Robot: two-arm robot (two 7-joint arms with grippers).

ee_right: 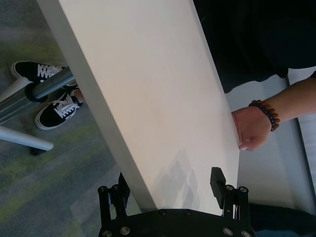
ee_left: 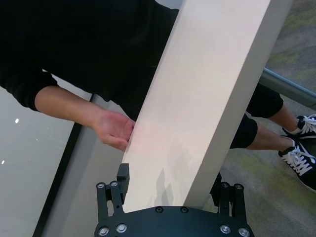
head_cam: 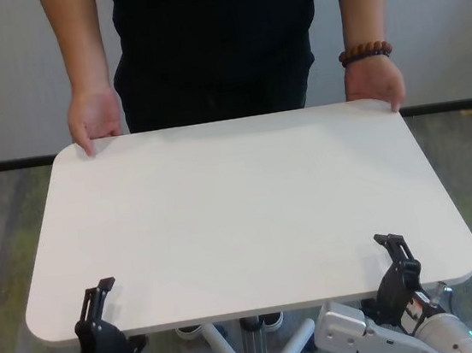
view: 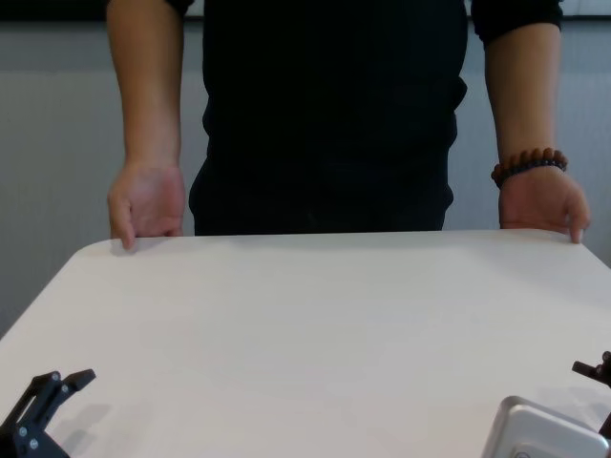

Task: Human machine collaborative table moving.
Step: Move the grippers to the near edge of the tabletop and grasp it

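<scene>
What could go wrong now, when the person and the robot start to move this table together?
1. Both the left gripper and the right gripper straddle the near edge of the table with open jaws, so a pull may slip it free.
2. The person's hands hold only the far edge; an uneven lift could tilt the top.
3. The person's shoes stand near the base.

Black jaws (screwed), silver-white wrist housing (head_cam: 348, 328)

no readable text anywhere, plain white tabletop (head_cam: 240, 210) bare of labels or markings, black top (head_cam: 217, 24) without logo or print, black sneakers (ee_right: 57, 106) showing no legible brand, gripper housings carrying no numbers or signs
</scene>
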